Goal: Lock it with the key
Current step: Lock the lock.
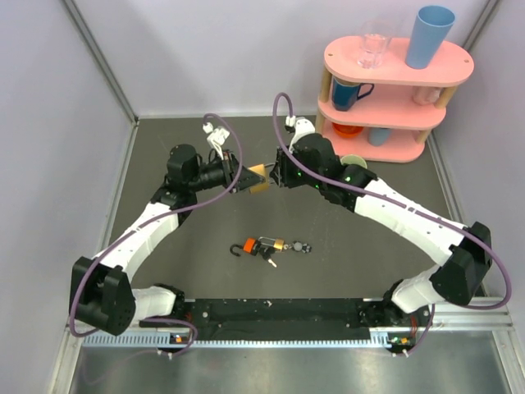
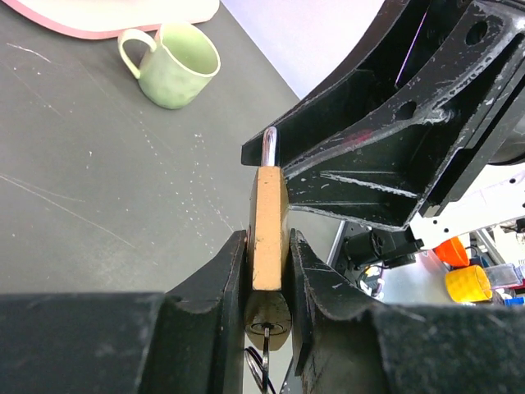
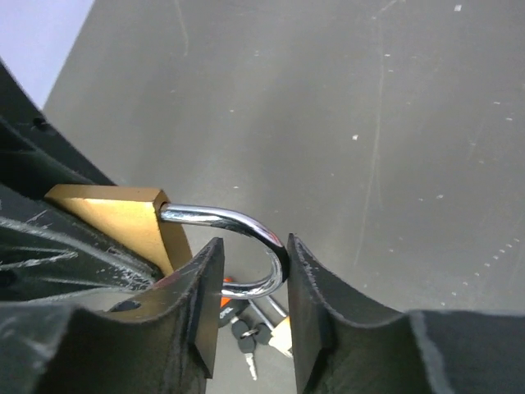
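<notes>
The dark grey worktop (image 1: 369, 271) fills most of the top view, with a pink three-tier shelf (image 1: 459, 66) at its upper right carrying a tall blue cup (image 1: 430, 34) and a clear glass (image 1: 373, 48) on the top tier. The left arm (image 1: 143, 234) and right arm (image 1: 410, 217) reach up from the bottom corners and meet just above the centre of the frame. There the left hand (image 2: 267, 250) is clamped on the flat sides of a large brass padlock (image 2: 268, 222), which is held off the worktop. The right hand (image 3: 254, 254) has one finger on each side of the bend of the padlock's silver shackle (image 3: 221, 217). Those fingers only flank the shackle and do not squeeze it. A pale green mug (image 2: 176, 70) stands in the upper left of the left wrist view, beside the shelf's foot. Below the two hands, near the middle of the top view, lies a small cluster. It holds an orange-and-black padlock (image 1: 248, 245), a tiny brass padlock (image 1: 280, 245) and the key (image 1: 269, 259), which lies on the worktop among its bunch, well apart from both hands.
</notes>
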Robot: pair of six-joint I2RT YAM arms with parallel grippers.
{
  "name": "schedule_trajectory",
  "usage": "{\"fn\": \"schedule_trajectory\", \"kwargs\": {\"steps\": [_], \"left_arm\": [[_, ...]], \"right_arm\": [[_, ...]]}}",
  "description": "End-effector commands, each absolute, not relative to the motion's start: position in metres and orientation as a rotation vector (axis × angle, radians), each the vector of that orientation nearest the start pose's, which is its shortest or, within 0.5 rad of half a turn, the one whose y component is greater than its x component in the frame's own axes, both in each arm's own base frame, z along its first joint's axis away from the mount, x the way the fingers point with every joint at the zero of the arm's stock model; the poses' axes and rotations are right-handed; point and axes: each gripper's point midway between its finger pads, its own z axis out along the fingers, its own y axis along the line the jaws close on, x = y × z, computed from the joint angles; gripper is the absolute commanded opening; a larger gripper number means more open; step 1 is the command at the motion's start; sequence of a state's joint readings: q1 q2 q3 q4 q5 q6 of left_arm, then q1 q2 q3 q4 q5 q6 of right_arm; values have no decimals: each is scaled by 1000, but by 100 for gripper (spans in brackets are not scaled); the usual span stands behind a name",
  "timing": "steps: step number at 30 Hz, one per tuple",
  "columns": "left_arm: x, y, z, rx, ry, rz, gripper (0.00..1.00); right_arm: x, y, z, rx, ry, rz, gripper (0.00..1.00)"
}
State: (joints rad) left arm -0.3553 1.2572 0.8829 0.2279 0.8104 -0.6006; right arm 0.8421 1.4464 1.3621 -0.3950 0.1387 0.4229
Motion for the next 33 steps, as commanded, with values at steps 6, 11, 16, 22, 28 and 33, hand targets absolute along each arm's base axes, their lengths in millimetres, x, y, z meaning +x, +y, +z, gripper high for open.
{"fn": "schedule_trajectory", "kwargs": {"steps": [6, 11, 16, 22, 28, 33], "left_arm": [[301, -231, 284, 378, 1786, -1229, 0], [302, -215, 290, 343, 1790, -1202, 0], [298, -205, 302, 334, 1779, -1183, 0], [290, -195, 315, 298, 1747, -1175, 0], [281, -190, 330, 229, 1690, -1215, 0], [272, -188, 350, 179, 1578, -1268, 0]], "right_arm": [[214, 385, 394, -521, 1705, 1319, 50], [222, 364, 402, -482, 1672, 1309, 75], [228, 346, 407, -437, 1643, 1322, 93], [245, 313, 399, -324, 1634, 1391, 99], [259, 286, 383, -179, 1600, 1499, 99], [260, 287, 378, -176, 1617, 1502, 99]]}}
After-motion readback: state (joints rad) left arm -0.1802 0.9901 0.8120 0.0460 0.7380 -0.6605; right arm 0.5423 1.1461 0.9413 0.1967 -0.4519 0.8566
